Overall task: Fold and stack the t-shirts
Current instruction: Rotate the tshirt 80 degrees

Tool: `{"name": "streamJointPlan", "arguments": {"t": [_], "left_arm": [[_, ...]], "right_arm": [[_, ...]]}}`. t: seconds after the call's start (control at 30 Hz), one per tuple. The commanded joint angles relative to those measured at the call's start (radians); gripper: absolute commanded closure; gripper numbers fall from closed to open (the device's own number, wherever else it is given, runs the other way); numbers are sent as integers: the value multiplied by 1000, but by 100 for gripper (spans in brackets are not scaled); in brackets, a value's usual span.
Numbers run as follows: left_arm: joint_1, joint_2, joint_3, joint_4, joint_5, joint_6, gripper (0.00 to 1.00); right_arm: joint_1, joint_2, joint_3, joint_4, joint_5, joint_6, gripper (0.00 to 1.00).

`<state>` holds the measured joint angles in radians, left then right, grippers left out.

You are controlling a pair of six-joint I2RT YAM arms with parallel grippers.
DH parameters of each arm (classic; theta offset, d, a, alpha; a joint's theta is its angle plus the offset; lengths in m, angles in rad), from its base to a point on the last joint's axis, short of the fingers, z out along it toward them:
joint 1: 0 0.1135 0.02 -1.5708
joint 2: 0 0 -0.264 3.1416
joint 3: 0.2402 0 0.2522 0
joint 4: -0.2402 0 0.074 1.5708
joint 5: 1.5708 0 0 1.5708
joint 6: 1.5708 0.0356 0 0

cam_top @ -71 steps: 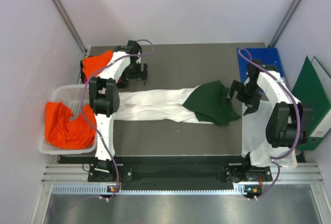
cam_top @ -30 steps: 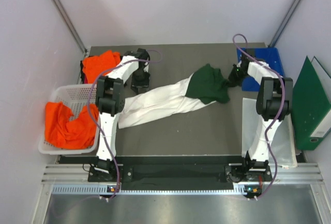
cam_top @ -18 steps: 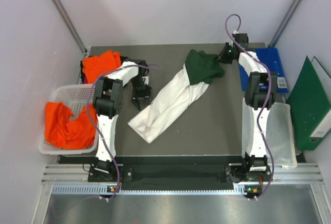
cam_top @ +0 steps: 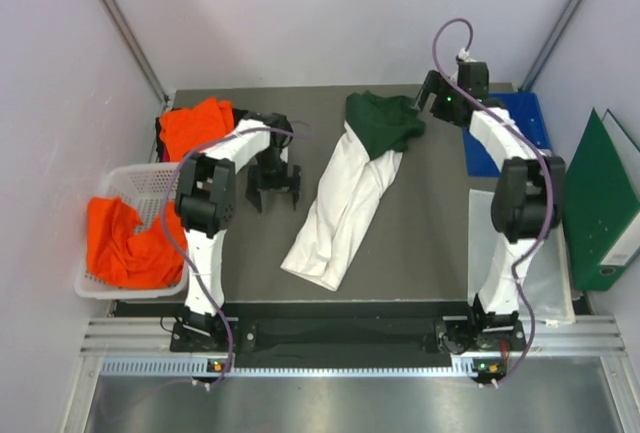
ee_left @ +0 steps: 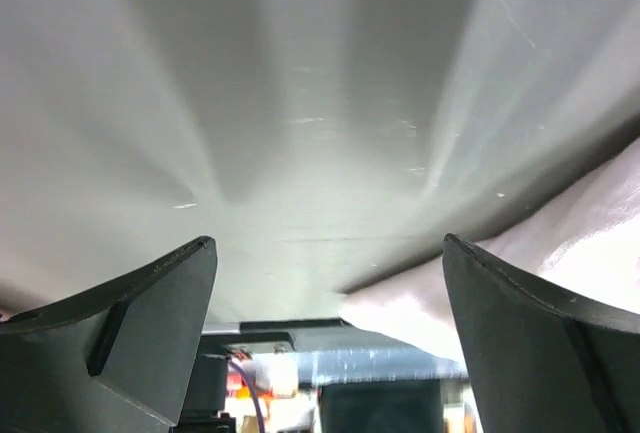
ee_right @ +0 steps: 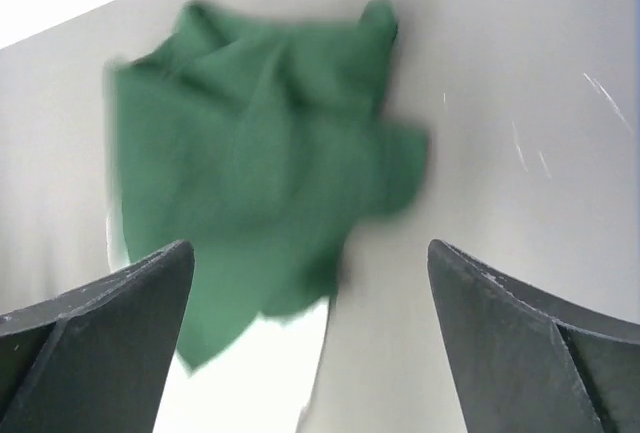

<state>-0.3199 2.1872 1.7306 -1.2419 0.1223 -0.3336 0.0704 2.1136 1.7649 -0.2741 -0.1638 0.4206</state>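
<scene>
Green-sleeved t-shirt [ee_right: 262,153] blurred in R wrist view, its white body cut off by btm edge.

Robot lab cell, folks: plain pale walls [cam_top: 350,13] box in a dark table [cam_top: 430,243], aluminium rail [cam_top: 350,338] at six o'clock, two cabled white arms [cam_top: 203,253] bolted along it.

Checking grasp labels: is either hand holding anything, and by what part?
Nothing held. Left hand and right hand both open; shirt lies loose on the table.
</scene>
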Motion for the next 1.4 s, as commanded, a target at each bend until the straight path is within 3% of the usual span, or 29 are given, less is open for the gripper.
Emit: {"name": "streamJointPlan", "arguments": {"t": [0.0,0.13,0.23,0.4,0.53,0.73,0.9,1.07,1.1,1.17,1.27,1.37], "left_arm": [[10,-101,40,5,-110,-39,1],[8,-207,-64,70,12,-42,1],[10,-341,-271,159,135,-53,1],[8,-576,-520,343,306,-74,3],[7,-656,-693,412,352,-62,9],[7,-641,-758,453,313,-21,17],[5,-580,-753,475,280,-10,22],[-1,-541,-760,498,310,-12,34],[-2,-538,-760,501,310,-15,37],[-11,-543,-760,499,307,-15,39],[-13,-563,-753,496,298,-27,39],[-11,-587,-734,489,298,-41,37]], "right_arm": [[-1,-412,-278,15,3,-25,0],[8,-598,-569,-14,-196,121,0],[57,-708,-803,23,-298,239,6],[259,-788,-1036,116,-329,404,16],[403,-709,-1068,176,-341,487,22],[571,-558,-1033,291,-390,619,27],[696,-429,-926,225,-384,681,34],[761,-372,-865,92,-364,659,39],[764,-374,-863,72,-353,652,42],[766,-385,-880,33,-347,635,58],[766,-408,-907,1,-336,612,96],[766,-440,-926,-63,-298,572,100]]}}
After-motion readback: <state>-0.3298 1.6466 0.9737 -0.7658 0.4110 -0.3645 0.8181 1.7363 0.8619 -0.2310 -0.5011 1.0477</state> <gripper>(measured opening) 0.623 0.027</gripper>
